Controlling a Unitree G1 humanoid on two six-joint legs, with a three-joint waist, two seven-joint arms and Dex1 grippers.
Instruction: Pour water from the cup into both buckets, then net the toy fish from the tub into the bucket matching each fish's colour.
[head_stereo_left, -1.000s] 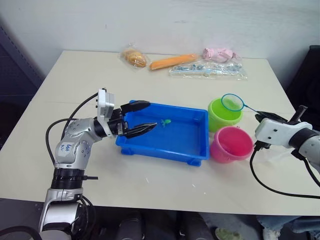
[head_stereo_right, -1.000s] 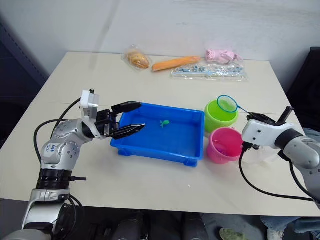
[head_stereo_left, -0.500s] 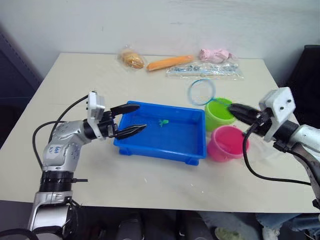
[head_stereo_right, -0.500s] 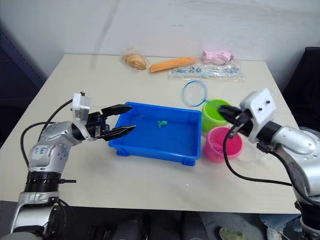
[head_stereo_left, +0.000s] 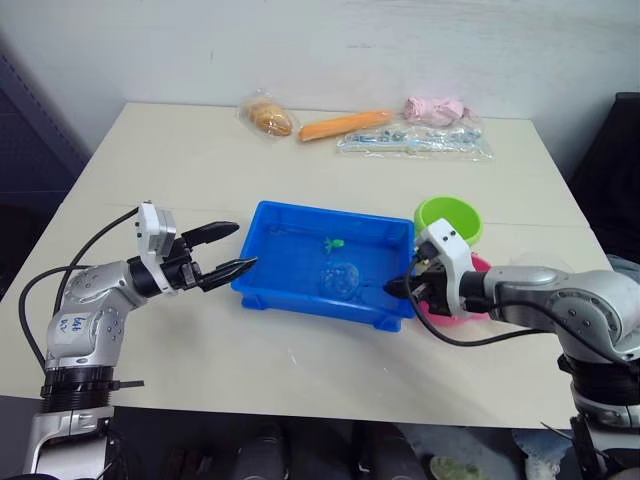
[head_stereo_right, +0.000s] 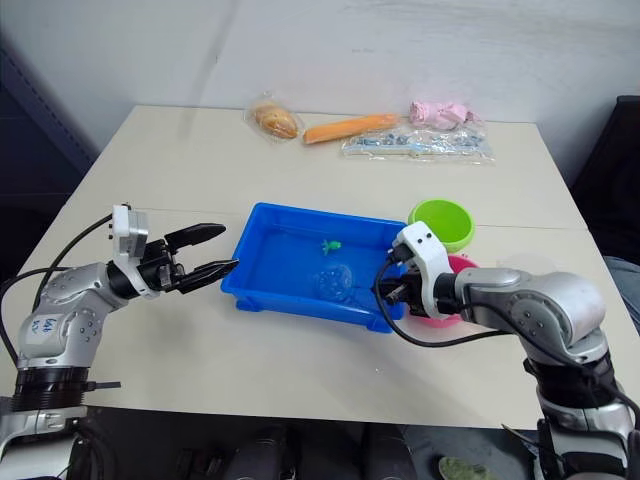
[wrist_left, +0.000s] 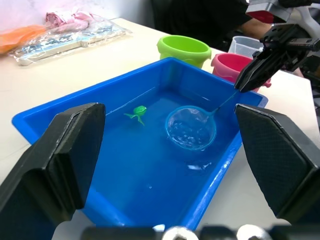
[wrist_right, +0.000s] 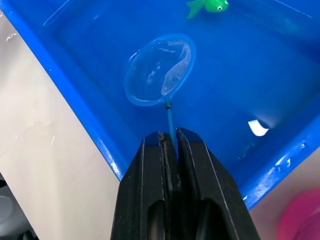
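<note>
The right pincer (wrist_right: 170, 150) is clamped on the thin handle of the net (wrist_right: 159, 70), whose blue hoop lies down inside the tub (head_stereo_left: 262, 290) at mid-surface, near one green toy fish (wrist_left: 137, 112) toward the far wall. The left pincer (head_stereo_left: 232, 251) hovers just left of the tub, fingers spread, holding nothing. The green bucket (head_stereo_left: 452, 216) and pink bucket (wrist_left: 230, 64) stand right of the tub, the cup (wrist_left: 246, 46) beyond them

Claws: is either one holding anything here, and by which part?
The right claw is shut on the net, pinching its thin handle just behind the hoop, which sits down in the tub. The left claw is open and holds nothing.
</note>
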